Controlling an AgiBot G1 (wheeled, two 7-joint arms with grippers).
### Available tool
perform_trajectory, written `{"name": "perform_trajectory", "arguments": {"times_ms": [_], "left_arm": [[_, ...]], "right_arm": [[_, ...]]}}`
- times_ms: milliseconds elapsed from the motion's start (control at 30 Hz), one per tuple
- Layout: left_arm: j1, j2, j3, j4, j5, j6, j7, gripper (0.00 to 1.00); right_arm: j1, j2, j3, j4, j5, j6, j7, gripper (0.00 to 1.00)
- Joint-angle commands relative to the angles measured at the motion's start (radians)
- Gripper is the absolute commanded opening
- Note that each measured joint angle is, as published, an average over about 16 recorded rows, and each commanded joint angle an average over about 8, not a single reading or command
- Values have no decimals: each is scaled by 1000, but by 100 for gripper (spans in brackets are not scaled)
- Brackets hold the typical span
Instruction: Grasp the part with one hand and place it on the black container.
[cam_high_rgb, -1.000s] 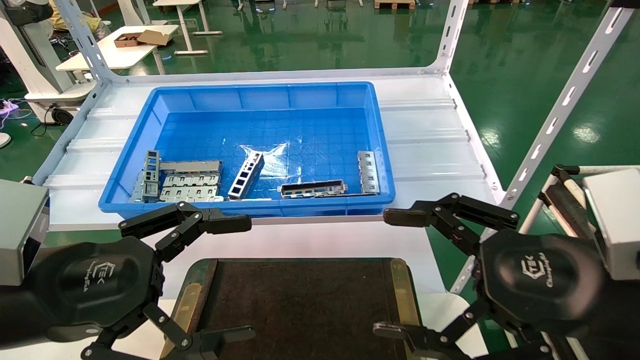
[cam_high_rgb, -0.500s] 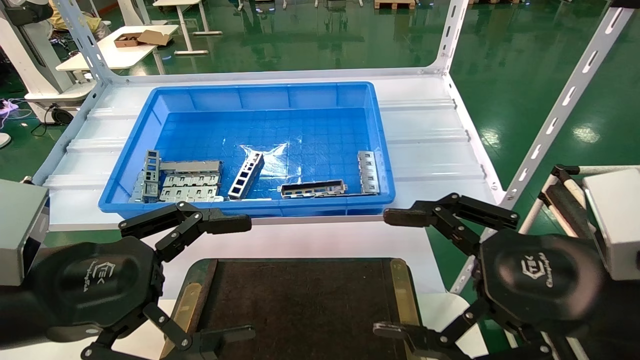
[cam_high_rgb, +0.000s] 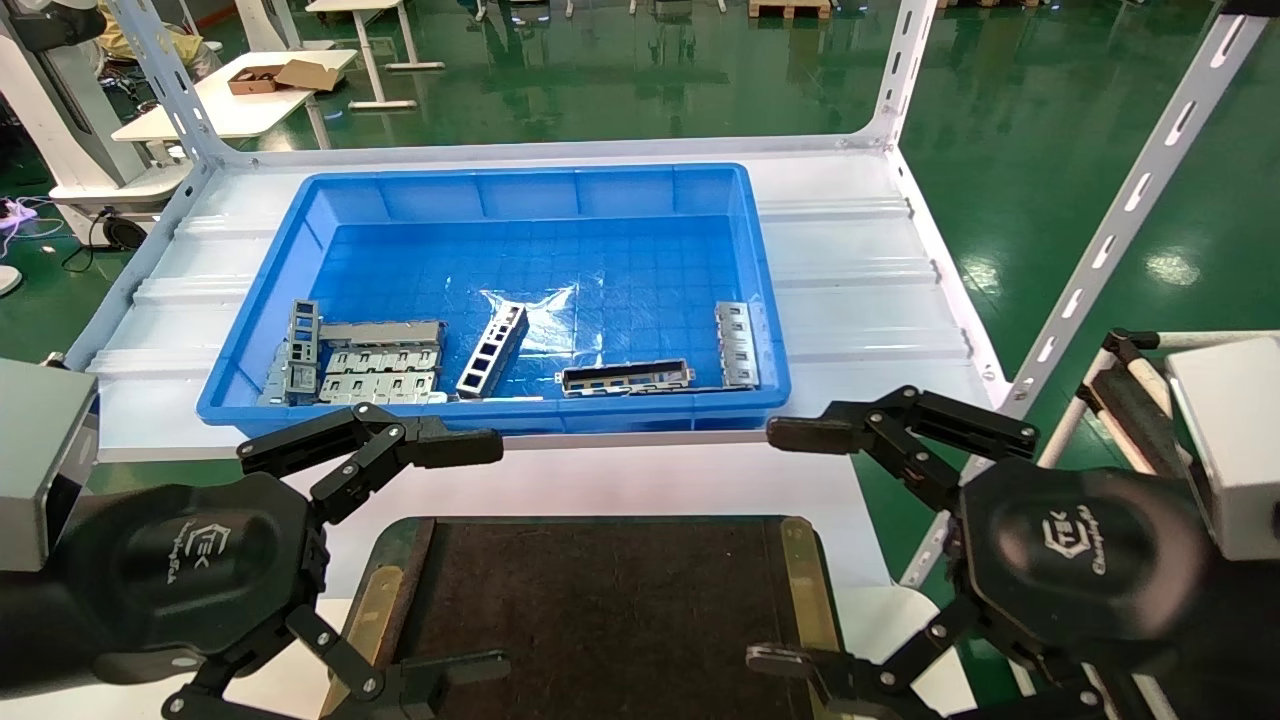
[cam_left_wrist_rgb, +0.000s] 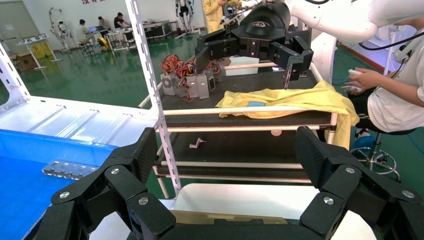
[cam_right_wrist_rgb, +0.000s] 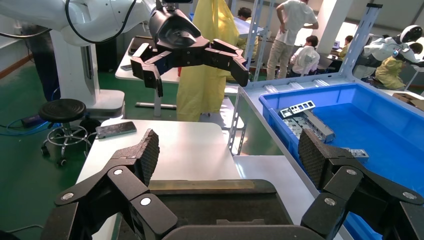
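Two grippers hover high on either side of the container (cam_high_rgb: 600, 600), both spread wide and holding nothing. The left gripper (cam_high_rgb: 470, 555) sits at the tray's left brass strip; the right gripper (cam_high_rgb: 790, 545) sits at its right strip. Neither touches a thing.

The part (cam_high_rgb: 493, 350) lies tilted in the bin (cam_high_rgb: 520, 190), near the middle of the front wall, between a stack of plates (cam_high_rgb: 380, 375) on its left and a channel piece (cam_high_rgb: 625, 377) on its right. The left arm looks the nearer one. I would bring it down over the strip's middle, jaws across the narrow width, clear of the plates, and lift straight up before crossing the bin's front rim.

The bin rests on a white ribbed shelf (cam_high_rgb: 860, 260). Beyond lies a glossy green floor (cam_high_rgb: 1000, 90).
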Motion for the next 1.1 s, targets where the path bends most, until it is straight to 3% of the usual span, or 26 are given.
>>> {"name": "perform_trajectory", "arguments": {"times_ms": [33, 367, 600, 1100], "left_arm": [[0, 0, 0, 0, 0, 0, 0, 100], [-13, 13, 8, 1, 28, -38, -8, 100], [-50, 47, 34, 1, 112, -130, -33, 100], [-207, 251, 133, 225, 359, -358, -22, 100]], "right_arm": [[0, 0, 0, 0, 0, 0, 0, 100], [0, 0, 0, -1, 0, 0, 0, 100], [1, 0, -1, -1, 0, 0, 0, 100], [1, 0, -1, -1, 1, 0, -1, 100]]}}
